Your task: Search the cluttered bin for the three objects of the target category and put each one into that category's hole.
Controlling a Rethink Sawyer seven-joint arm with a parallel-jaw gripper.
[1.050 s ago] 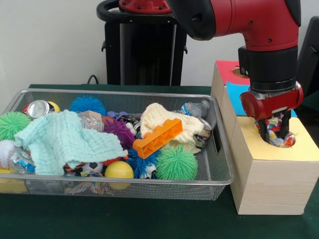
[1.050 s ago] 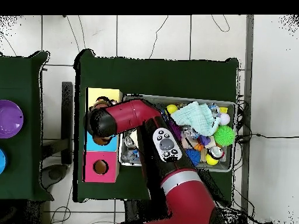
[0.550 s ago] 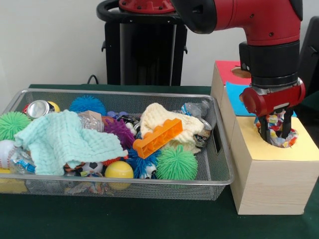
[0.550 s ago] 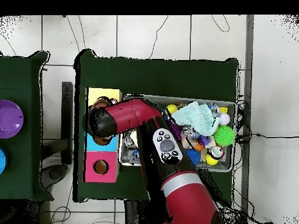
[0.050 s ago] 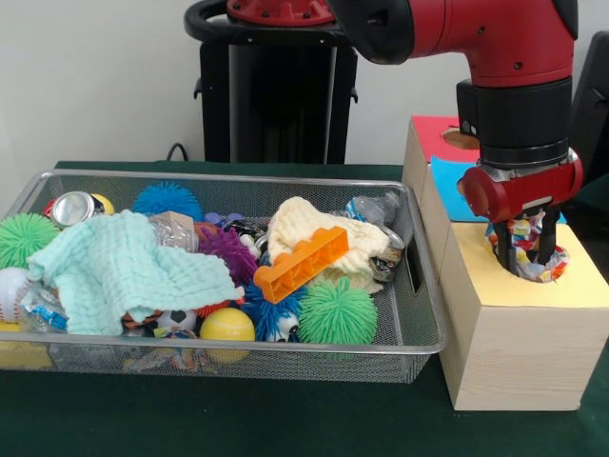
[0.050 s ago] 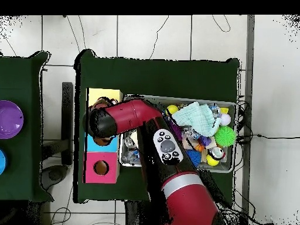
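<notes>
Gripper (image 5: 529,253) risen slightly since a second ago, fingers spread, straddling crinkly wrapper (image 5: 544,263) sitting in yellow hole (image 5: 533,268) of wooden box (image 5: 514,352); wrapper looks released; bin (image 5: 419,324) crowded; whether more wrappers remain unclear.

Gripper (image 5: 524,255) — pointed straight down, fingers parted
</notes>
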